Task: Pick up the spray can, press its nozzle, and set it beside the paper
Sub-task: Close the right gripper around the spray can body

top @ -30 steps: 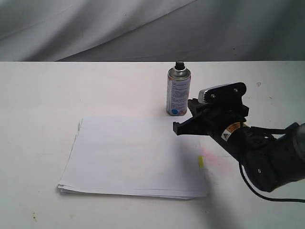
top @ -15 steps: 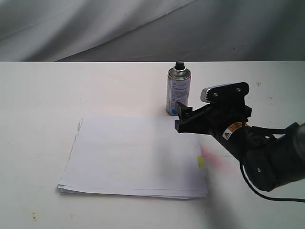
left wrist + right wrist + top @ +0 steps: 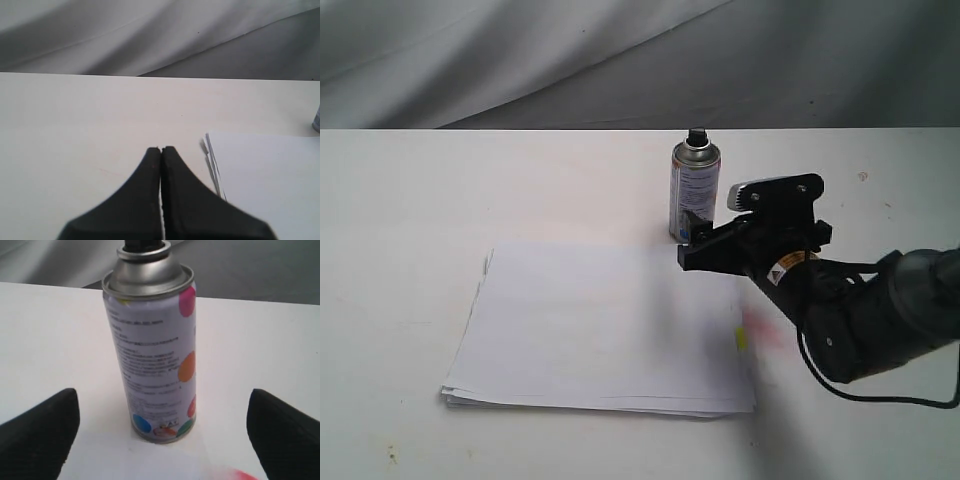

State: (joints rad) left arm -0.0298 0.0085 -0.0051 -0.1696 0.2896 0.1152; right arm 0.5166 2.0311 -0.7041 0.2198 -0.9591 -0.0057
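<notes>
- Right tool [image 3: 690, 243] nearer the spray can [image 3: 695, 192] than a second ago; jaws spread wide, nothing gripped.
- Spray can upright on counter [image 3: 420, 200], just past far edge of paper [image 3: 600, 330].
- Left tool [image 3: 161, 150] closed, empty.

the can [image 3: 695, 190] stands upright on the table [image 3: 440, 190] just beyond the paper's [image 3: 605, 325] far edge, with bare table on both sides and behind. the right gripper [image 3: 688, 243] faces it, jaws spread wider than the can, a gap each side. the left gripper [image 3: 161, 150], pressed closed, is well apart, over bare table beside the paper
</notes>
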